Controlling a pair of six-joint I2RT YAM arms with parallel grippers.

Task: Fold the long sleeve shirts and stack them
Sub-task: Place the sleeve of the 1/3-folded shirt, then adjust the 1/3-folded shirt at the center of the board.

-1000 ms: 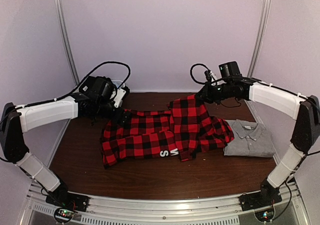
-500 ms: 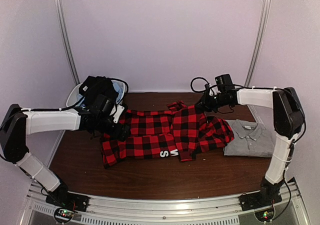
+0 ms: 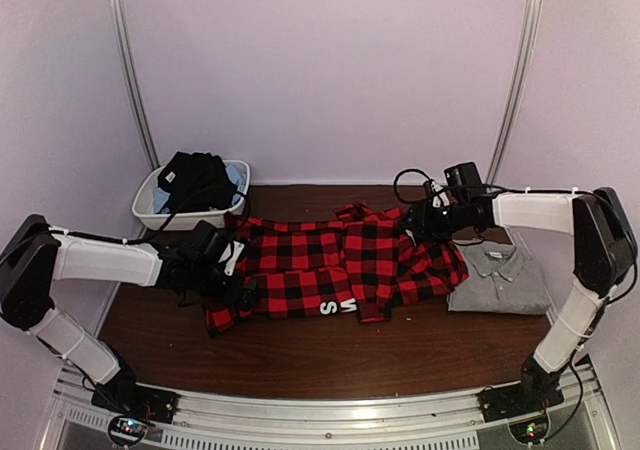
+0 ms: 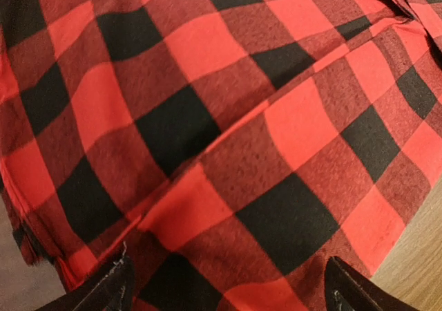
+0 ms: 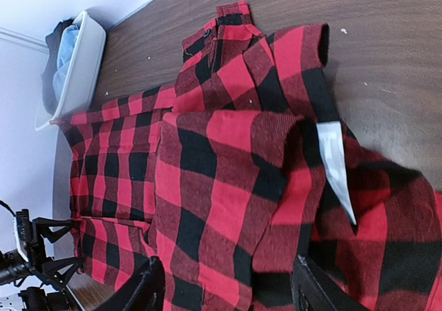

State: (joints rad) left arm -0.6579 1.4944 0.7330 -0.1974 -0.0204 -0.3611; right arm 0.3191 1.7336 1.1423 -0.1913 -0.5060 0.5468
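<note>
The red-and-black check flannel shirt [image 3: 300, 270] lies spread across the middle of the table [image 3: 330, 362], its white lettering [image 3: 338, 307] at the near hem. A folded section lies over its right half, and a white label [image 5: 335, 160] shows there. The grey shirt [image 3: 503, 276] lies folded at the right, touching the flannel's edge. My left gripper [image 3: 243, 290] is low over the flannel's left end, open, and check cloth [image 4: 221, 145] fills the view beneath its fingertips [image 4: 110, 291]. My right gripper [image 3: 410, 224] hovers open over the flannel's far right part [image 5: 228, 186], holding nothing.
A white tub [image 3: 148, 205] with dark and pale blue clothes stands at the back left, also in the right wrist view as the tub [image 5: 81, 62]. Metal frame posts [image 3: 130, 70] rise at both back corners. An aluminium rail [image 3: 330, 410] runs along the near edge.
My right gripper opened and let go of the flannel, which settled flat; that arm dropped and drew right. My left arm lowered toward the near side over the shirt.
</note>
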